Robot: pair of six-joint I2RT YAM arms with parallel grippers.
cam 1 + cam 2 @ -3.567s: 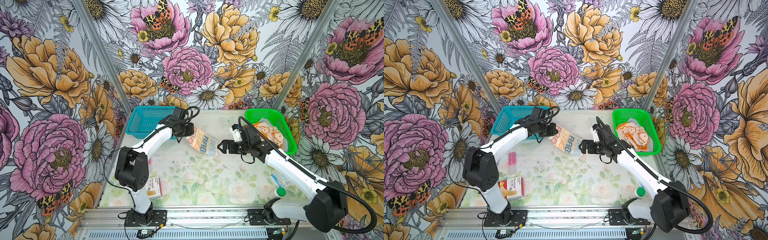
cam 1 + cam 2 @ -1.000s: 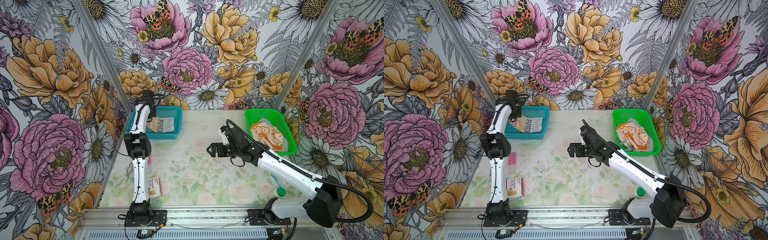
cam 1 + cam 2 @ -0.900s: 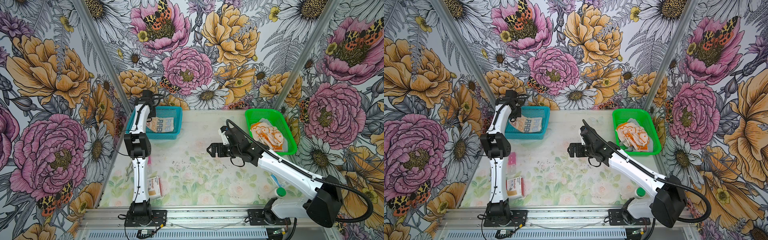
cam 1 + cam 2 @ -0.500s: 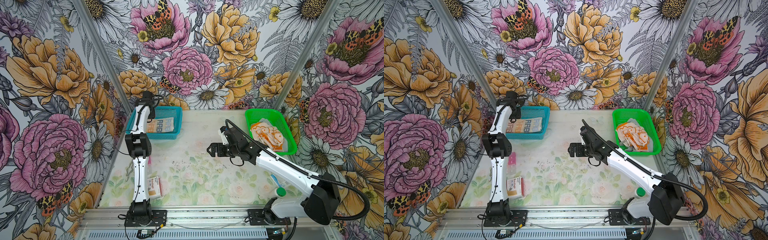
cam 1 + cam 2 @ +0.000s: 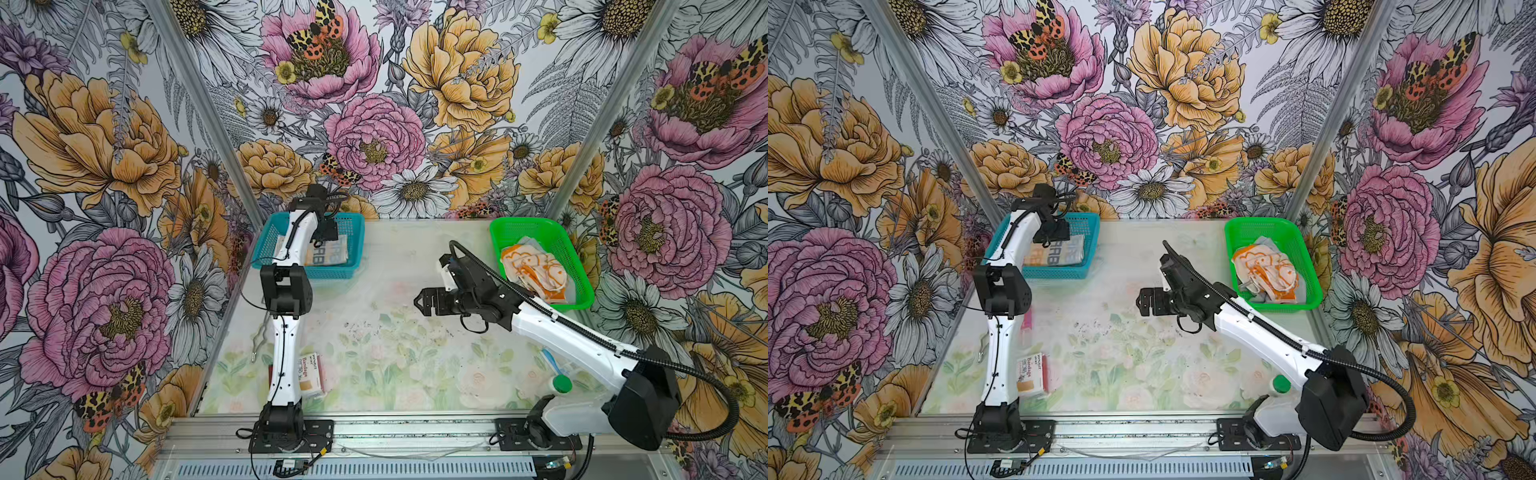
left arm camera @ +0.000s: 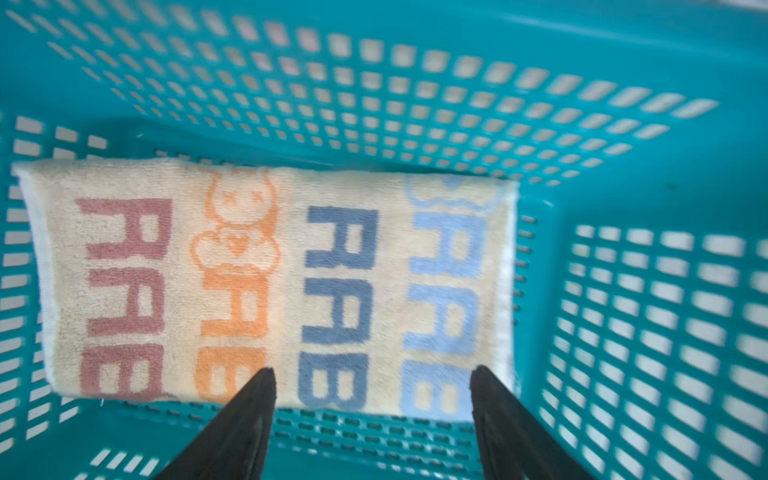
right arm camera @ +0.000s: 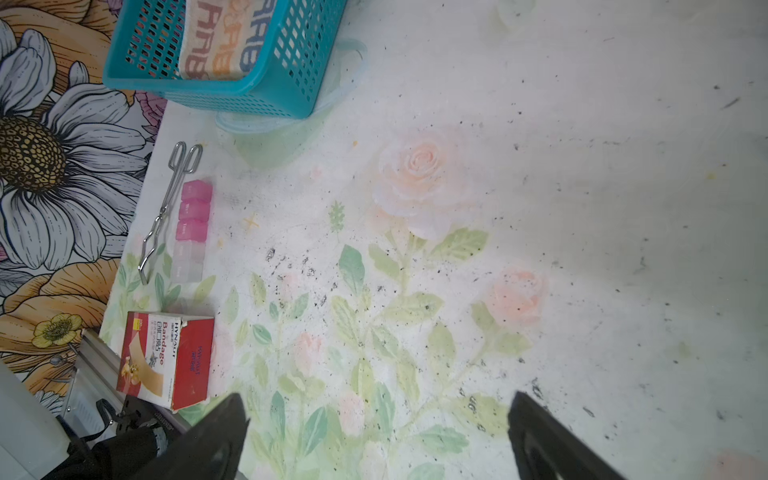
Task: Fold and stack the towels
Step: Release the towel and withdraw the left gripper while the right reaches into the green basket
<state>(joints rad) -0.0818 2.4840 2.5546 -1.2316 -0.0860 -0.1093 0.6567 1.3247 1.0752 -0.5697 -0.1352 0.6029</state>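
Cream towel (image 6: 270,286) lies folded flat in the teal basket (image 6: 623,291). My left gripper (image 6: 372,374) hangs just over it, jaws apart, gripping nothing. My right gripper (image 7: 378,399) hovers over the table (image 7: 582,166), jaws wide, empty. Orange towel (image 5: 534,270) sits crumpled in the green basket (image 5: 519,228).

Both top views are bright, evenly lit by soft diffuse light; shadows on the table (image 5: 386,266) are faint, and the walls (image 5: 104,166) splay outward at the edges as through a wide lens. Left wrist view smeared by motion blur: basket (image 6: 623,291) mesh streaked, towel (image 6: 270,282) lettering soft. Right wrist view is sharper mid-frame, far table washed pale, near corners dark and unfocused.
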